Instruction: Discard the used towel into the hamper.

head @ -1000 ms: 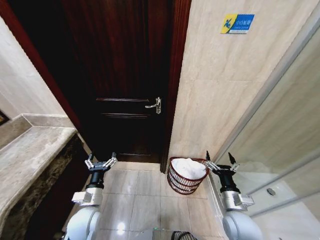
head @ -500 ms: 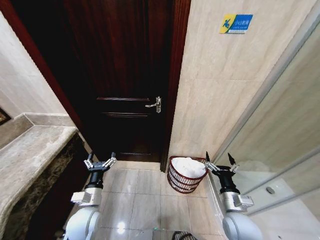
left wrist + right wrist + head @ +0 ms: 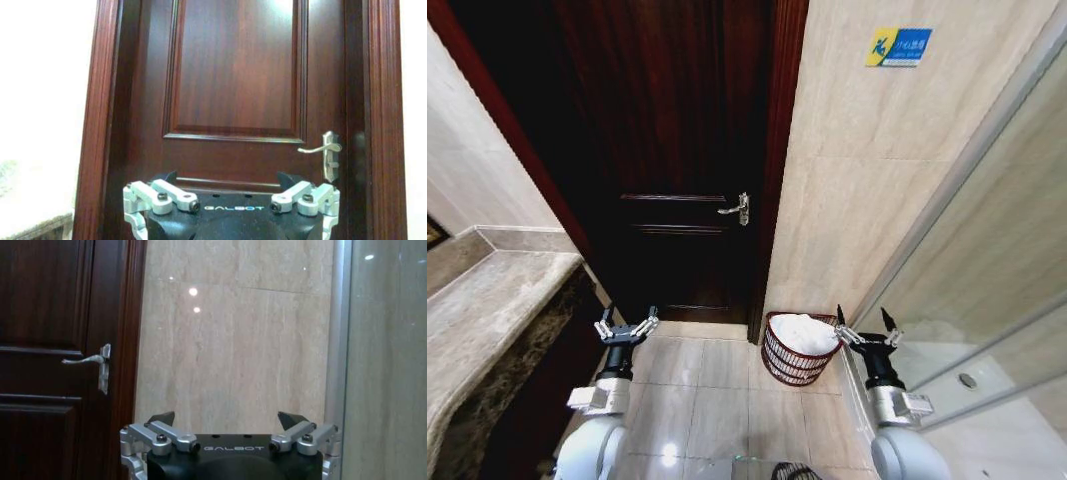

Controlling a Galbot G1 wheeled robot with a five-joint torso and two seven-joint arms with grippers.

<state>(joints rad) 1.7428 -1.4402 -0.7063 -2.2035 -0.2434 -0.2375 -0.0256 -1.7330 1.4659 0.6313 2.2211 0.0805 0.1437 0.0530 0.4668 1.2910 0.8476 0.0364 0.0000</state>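
Note:
The hamper (image 3: 795, 358), a dark reddish-brown wire basket, stands on the floor against the beige wall just right of the door frame. A white towel (image 3: 805, 333) lies bunched inside it, filling its top. My right gripper (image 3: 864, 326) hangs open just to the right of the hamper's rim, holding nothing; in the right wrist view it (image 3: 227, 420) faces the tiled wall. My left gripper (image 3: 627, 324) is raised at the left, open and bare, and in the left wrist view it (image 3: 227, 180) faces the dark door.
A dark wooden door (image 3: 677, 150) with a silver lever handle (image 3: 737, 210) is straight ahead. A stone counter (image 3: 487, 310) runs along the left. A glass partition (image 3: 987, 280) with a metal frame stands on the right. Glossy floor tiles (image 3: 707, 390) lie between my arms.
The view has shifted very slightly; both grippers and the hamper with the towel keep their places.

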